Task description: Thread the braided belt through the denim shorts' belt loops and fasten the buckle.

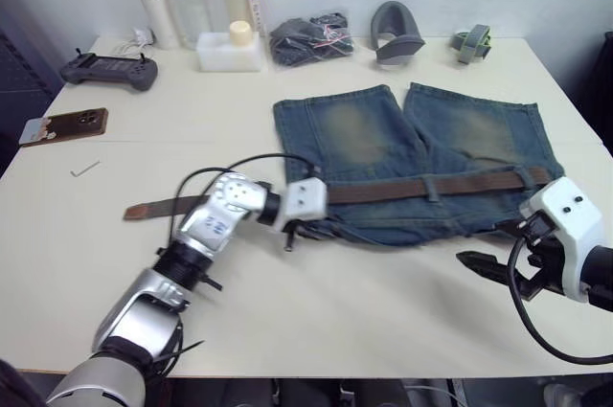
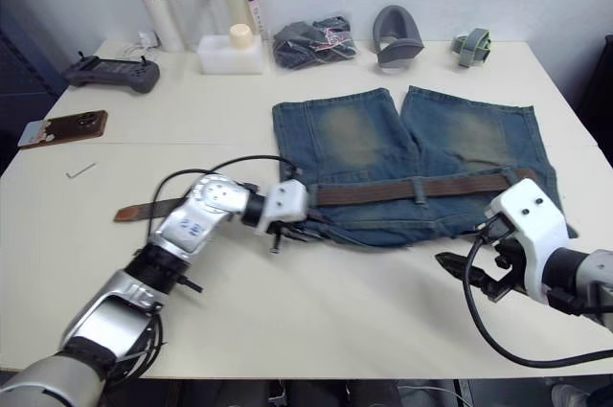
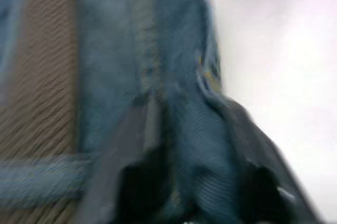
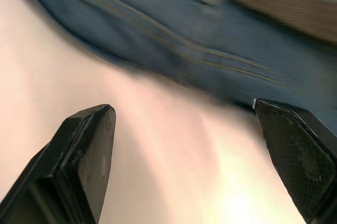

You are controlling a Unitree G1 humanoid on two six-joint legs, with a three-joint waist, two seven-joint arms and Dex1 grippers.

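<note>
Denim shorts [image 1: 412, 158] lie mid-desk toward the right edge, braided belt [image 1: 421, 187] run along the waistband, its free end trailing toward the left edge. Left gripper [image 1: 290, 232] sits at the waistband's left end, grip state unclear; right gripper [image 4: 184, 161] spread wide, empty, over bare desk [image 1: 287, 321] just beside the waistband. Risk: a pull on the belt drags the loose shorts along, since nothing pins them.

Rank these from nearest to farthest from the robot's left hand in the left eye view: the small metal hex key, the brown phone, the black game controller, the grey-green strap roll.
From the left hand:
1. Small metal hex key, on the table to its left.
2. Brown phone, at the left edge.
3. Black game controller, back left corner.
4. Grey-green strap roll, far back right.
</note>
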